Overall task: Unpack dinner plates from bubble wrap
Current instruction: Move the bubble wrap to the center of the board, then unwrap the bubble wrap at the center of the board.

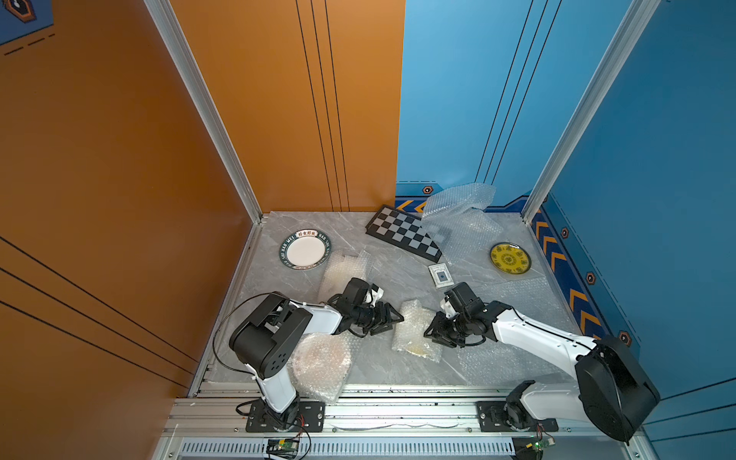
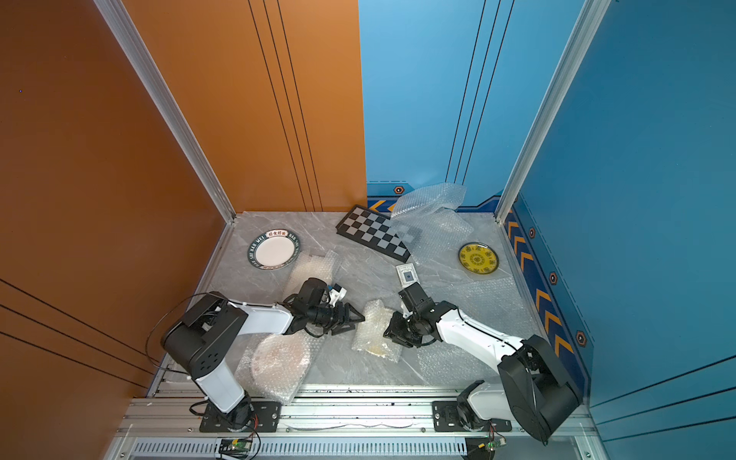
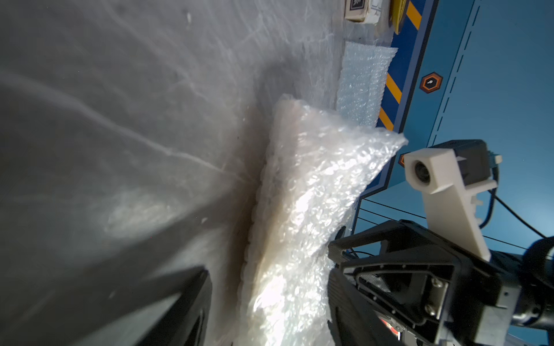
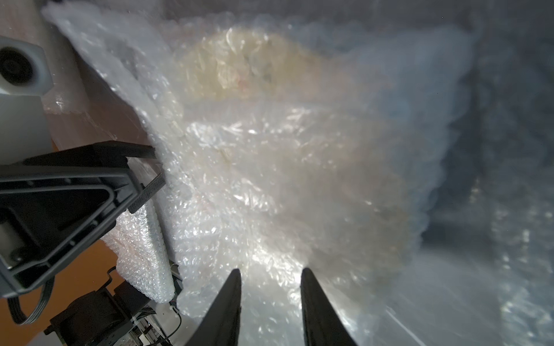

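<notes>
Bubble wrap (image 1: 414, 330), one bundle not yet opened, sat right between both sets of fingers. Left fingers (image 1: 392, 320) were spread at its edge; right fingers (image 1: 432, 330) straddled wrap, grip unclear. I'd pinch only loose flap, peel slowly. Beyond the right fingers, yellow plate (image 1: 510, 258) lay bare.

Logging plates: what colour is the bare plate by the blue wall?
Plate: yellow, dark-patterned; best in a top view.

Bubble wrap bundle (image 4: 269, 179) just ahead of right gripper (image 4: 271, 271): plate (image 4: 239, 66) inside is a yellowish blur, pattern unreadable. Finger bases cut off by frame edge. Wrapped plate (image 1: 322, 354) partly hidden under left arm (image 1: 314, 318). Card box (image 1: 441, 276) behind right gripper: print too small.
</notes>
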### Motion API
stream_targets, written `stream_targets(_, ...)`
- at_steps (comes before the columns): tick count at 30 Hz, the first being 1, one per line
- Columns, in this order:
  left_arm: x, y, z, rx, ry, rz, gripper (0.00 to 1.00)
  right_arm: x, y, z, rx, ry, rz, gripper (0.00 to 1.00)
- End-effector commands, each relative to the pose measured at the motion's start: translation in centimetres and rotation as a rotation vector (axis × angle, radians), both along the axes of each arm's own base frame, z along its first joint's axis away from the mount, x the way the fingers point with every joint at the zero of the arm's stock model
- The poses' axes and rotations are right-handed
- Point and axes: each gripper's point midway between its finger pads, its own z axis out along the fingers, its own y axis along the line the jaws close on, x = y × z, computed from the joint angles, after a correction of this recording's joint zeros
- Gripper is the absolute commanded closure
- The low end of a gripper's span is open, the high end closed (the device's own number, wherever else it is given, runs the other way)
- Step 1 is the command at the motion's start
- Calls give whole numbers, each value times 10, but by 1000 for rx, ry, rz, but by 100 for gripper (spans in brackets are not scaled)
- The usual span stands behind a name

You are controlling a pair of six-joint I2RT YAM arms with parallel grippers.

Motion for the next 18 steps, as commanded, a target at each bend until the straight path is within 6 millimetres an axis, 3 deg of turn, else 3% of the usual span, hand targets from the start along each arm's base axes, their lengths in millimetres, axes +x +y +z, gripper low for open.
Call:
stream_targets(1, 2, -5, 2, -38, -3, -7, 42, -6, -5, -13, -34, 17, 0, 65)
stream_targets(9, -7, 6, 5, -44, 5, 7, 47, -6, -5, -23, -48, 38, 5, 65)
stream_targets(18, -7, 5, 9, -53, -10, 3, 57, -13, -6, -24, -58, 36, 0, 66)
